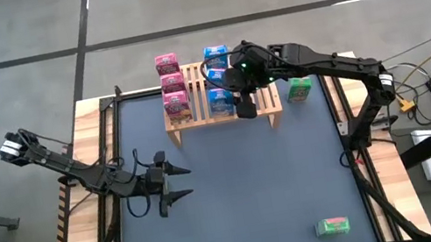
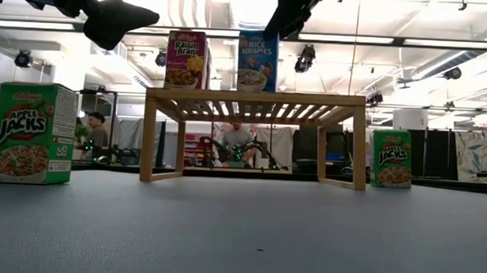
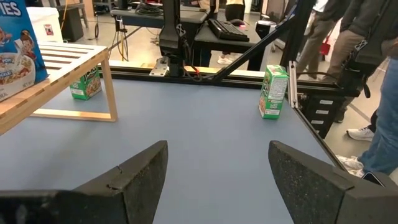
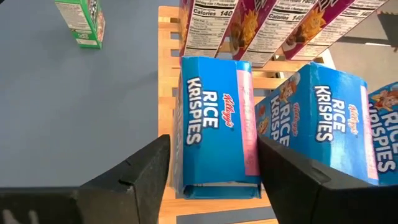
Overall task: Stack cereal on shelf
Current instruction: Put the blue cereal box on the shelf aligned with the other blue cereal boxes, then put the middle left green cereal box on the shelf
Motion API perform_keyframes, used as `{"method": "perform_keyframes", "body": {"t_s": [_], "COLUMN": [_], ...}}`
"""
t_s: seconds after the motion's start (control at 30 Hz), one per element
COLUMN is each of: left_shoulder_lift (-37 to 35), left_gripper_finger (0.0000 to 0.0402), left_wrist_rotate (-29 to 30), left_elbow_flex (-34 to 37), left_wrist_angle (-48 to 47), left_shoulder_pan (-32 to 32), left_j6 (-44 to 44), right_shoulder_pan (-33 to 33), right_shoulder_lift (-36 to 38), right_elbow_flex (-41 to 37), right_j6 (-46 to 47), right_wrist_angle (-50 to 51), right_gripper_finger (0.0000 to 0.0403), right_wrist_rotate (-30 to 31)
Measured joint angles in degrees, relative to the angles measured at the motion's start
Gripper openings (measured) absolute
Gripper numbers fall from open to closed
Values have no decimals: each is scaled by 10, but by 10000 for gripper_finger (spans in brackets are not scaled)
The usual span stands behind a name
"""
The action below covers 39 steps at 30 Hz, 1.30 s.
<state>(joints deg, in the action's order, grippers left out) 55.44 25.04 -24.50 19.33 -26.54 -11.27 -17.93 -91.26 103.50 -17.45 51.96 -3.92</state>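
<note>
The surface [image 1: 238,197] filled the frame's middle. The shelf [image 1: 270,104] stood upper centre, carrying three pink boxes [image 1: 172,84] and three blue boxes [image 1: 218,78]. The right pincer [image 1: 245,108] was seen open astride the nearest blue box [image 4: 214,127]. The left pincer [image 1: 179,183] was held open, lower left. One green box [image 1: 300,88] stood right of the shelf, another green box [image 1: 333,226] lower right.

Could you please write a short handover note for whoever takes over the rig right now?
Left gripper: open, empty, hovering over the table's left side.
Right gripper: open, over the shelf, straddling the front blue box with a slight gap on one side.
Done: three pink boxes and three blue boxes stand on the shelf in two rows.
Left: three green boxes are on the table, one beside the shelf's right end and one near the front edge. A third green box is below the left gripper.
</note>
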Motion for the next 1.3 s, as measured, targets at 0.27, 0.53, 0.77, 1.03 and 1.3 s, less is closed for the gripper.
{"method": "perform_keyframes", "body": {"t_s": [0.27, 0.53, 0.77, 1.03, 1.3], "left_shoulder_lift": [0, 0, -1, 10, -3], "left_gripper_finger": [262, 262, 262, 262, 262], "left_wrist_rotate": [0, -9, -34, -28, -5], "left_elbow_flex": [2, 2, -66, -250, -308], "left_wrist_angle": [0, -15, -177, -599, -813], "left_shoulder_pan": [0, 0, 0, 0, 0], "left_j6": [0, 0, -26, -106, -153], "right_shoulder_pan": [0, 6, 47, 167, 319], "right_shoulder_lift": [26, 85, 154, 201, 217], "right_elbow_flex": [0, 0, -4, -71, -187], "right_j6": [5, 29, 98, 135, 139], "right_wrist_angle": [0, 25, 60, 54, -18], "right_gripper_finger": [242, 240, 239, 231, 231], "right_wrist_rotate": [11, 11, 10, 55, 201]}}
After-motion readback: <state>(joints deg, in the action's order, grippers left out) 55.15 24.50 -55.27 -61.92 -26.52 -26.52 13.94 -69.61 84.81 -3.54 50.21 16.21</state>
